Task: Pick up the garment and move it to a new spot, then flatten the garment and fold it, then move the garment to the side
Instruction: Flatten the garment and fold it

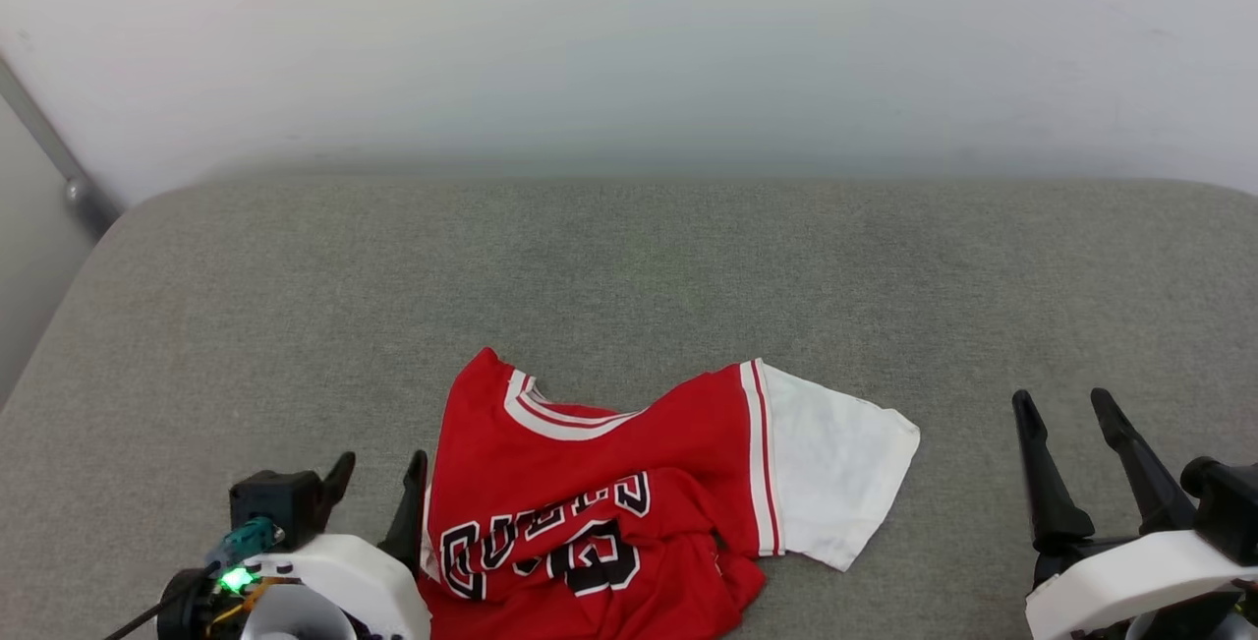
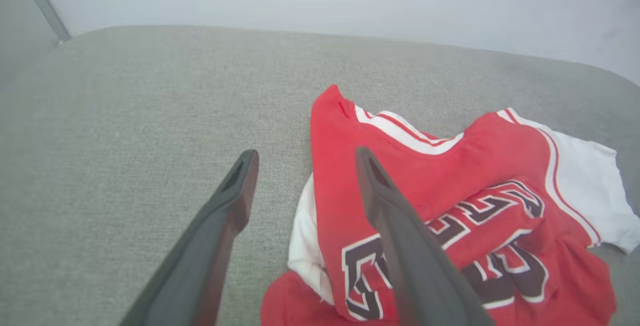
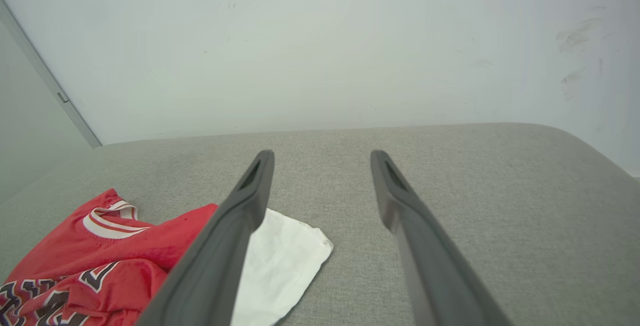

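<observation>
The garment [image 1: 629,483], a red jersey with white sleeves and black lettering, lies crumpled on the grey cushion [image 1: 629,266] near its front edge. One white sleeve spreads out to the right; the lower part is bunched over the lettering. My left gripper [image 1: 378,478] stands open just left of the garment's edge, nothing between its fingers. In the left wrist view the garment [image 2: 450,206] lies partly behind the right finger of the left gripper [image 2: 305,158]. My right gripper [image 1: 1066,404] is open, well right of the sleeve. In the right wrist view the garment [image 3: 115,261] lies left of the right gripper [image 3: 322,158].
The grey cushion stretches wide behind and to both sides of the garment. A pale wall [image 1: 629,40] rises behind it. A grey metal strip [image 1: 59,168] runs down the wall at the far left corner.
</observation>
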Motion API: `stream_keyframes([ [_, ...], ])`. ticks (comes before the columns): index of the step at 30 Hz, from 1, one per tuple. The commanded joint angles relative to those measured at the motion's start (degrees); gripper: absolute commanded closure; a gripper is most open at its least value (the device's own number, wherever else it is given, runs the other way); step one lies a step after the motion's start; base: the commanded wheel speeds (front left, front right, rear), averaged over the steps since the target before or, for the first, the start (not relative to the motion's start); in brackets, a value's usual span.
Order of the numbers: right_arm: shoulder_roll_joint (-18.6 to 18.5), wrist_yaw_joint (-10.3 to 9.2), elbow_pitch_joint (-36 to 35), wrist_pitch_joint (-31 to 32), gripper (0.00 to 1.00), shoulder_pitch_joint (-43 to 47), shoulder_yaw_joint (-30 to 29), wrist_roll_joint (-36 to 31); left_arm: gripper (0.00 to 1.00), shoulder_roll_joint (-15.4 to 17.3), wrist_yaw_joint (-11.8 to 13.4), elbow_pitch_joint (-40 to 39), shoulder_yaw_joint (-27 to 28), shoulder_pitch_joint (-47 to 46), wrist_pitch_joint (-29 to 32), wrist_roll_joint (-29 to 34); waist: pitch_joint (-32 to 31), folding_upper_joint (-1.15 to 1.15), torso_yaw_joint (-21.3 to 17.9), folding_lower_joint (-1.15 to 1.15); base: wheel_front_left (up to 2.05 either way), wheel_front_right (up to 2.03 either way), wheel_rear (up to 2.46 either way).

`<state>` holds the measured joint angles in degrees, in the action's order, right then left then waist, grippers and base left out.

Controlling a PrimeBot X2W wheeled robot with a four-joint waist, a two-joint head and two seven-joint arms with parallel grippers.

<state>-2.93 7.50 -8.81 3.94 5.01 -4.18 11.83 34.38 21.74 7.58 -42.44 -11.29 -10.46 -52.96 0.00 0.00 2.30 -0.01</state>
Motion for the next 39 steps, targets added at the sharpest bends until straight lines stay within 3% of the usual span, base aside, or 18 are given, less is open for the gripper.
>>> stream_keyframes([
  [1, 0.1, -0.02, -0.2, 0.0, 0.00, 0.8, -0.1, 0.3, 0.00, 0.5, 0.6, -0.4, 0.7, -0.5, -1.1, 0.8, 0.0, 0.00, -0.2, 0.01, 0.00, 0.00, 0.00],
  [6, 0.1, -0.02, -0.6, 0.5, 0.00, 0.7, -0.4, 0.5, 0.00, 2.4, -0.1, -1.2, 1.2, -2.7, -0.3, 1.6, 1.1, 0.00, -0.7, 0.01, 0.00, 0.00, 0.00],
  [12, 0.1, -0.02, -1.3, 0.3, 0.00, -1.9, 0.2, 0.1, 0.00, 4.3, -6.0, 1.4, -1.2, -11.1, 8.7, 1.5, 5.7, 0.00, -1.5, 0.01, 0.00, 0.00, 0.00],
  [25, 0.1, -0.02, 1.1, -1.9, 0.00, -5.4, 1.6, 1.0, 0.00, 4.6, -19.6, 13.4, -6.9, -23.8, 28.9, -2.2, 12.9, 0.00, -5.6, 0.01, 0.00, 0.00, 0.00],
  [31, 0.1, -0.02, 2.7, -3.0, 0.00, -6.4, 2.0, 1.6, 0.02, 3.0, -22.2, 18.9, -9.7, -23.9, 38.4, -5.5, 13.3, 0.00, -6.9, 0.01, 0.00, 0.00, 0.00],
  [32, 0.1, -0.02, 2.9, -3.1, 0.00, -6.4, 2.0, 1.6, 0.51, 2.7, -22.4, 19.7, -10.1, -23.8, 39.8, -6.0, 13.3, 0.00, -7.0, 0.01, 0.00, 0.00, 0.00],
  [33, 0.1, -0.02, 3.1, -3.3, 0.00, -6.5, 2.0, 1.6, 0.67, 2.4, -22.6, 20.3, -10.4, -23.5, 40.8, -6.7, 13.4, 0.00, -7.2, 0.01, 0.00, 0.00, 0.00],
  [34, 0.1, -0.02, 3.2, -3.4, 0.00, -6.7, 2.0, 1.7, 1.00, 2.1, -22.7, 20.8, -10.5, -23.5, 41.3, -6.8, 13.4, 0.00, -7.3, 0.01, 0.00, 0.00, 0.00],
  [39, 0.1, -0.02, 4.1, -3.7, 0.00, -6.6, 1.7, 1.7, 1.00, 1.4, -21.0, 22.1, -9.3, -26.9, 34.2, -2.9, 12.8, 0.00, -7.6, 0.01, 0.00, 0.00, 0.00],
])
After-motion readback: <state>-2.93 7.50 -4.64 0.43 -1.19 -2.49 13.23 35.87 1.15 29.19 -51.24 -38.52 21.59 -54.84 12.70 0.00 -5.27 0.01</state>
